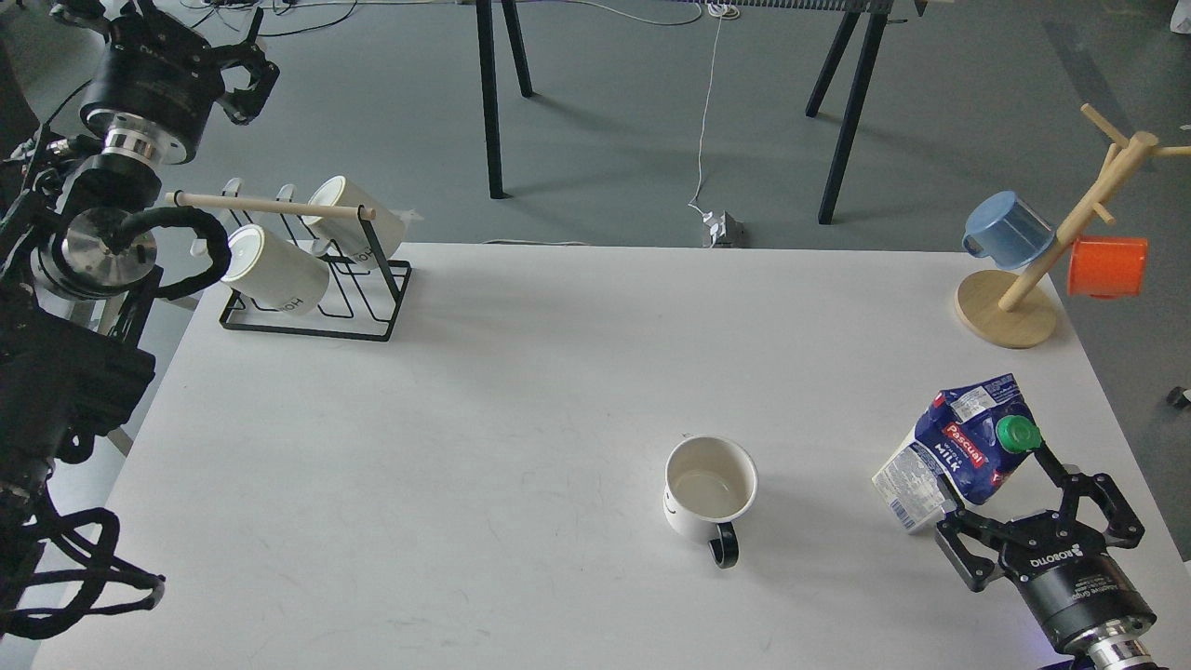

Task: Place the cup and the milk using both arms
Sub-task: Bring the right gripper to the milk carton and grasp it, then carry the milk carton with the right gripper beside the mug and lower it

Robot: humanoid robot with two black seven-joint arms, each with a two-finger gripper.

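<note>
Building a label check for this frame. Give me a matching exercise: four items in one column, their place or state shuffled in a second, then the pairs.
Items:
1. cup
2. milk
3. blue cup
4. right gripper

Place or state:
A. hangs on the wooden mug tree
B. open, fingers on either side of the carton's near end
C. upright on the table, handle toward the robot
D. leaning, green cap on the right

Pairs: 1-C, 2-D, 3-A, 4-B

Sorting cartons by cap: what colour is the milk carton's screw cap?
Green, a round cap on the milk carton; seen in the head view.
</note>
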